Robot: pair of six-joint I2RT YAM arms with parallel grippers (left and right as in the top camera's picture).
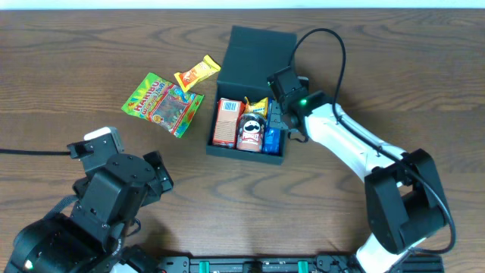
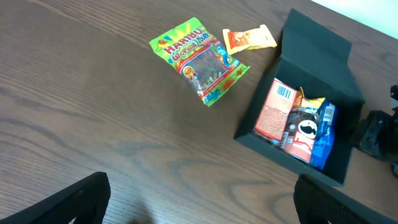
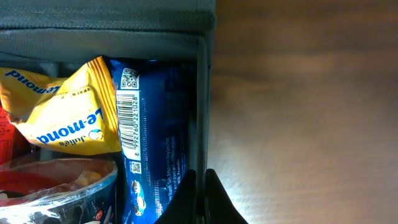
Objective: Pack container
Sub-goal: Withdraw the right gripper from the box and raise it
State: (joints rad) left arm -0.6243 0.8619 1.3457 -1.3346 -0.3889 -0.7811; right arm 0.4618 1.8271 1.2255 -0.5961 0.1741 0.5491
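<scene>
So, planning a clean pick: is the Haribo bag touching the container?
Apart. The overhead view shows bare table between the Haribo bag and the container.

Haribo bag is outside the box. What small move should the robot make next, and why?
Probably keep moving the container with the right gripper: the Haribo bag and the orange packet lie outside the container, and the right gripper is shut at the container's wall.

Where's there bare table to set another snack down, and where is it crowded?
Bare wood lies left of the Haribo bag, and in front between it, the container and the left arm. Crowded: inside the container, and between bag and orange packet.
</scene>
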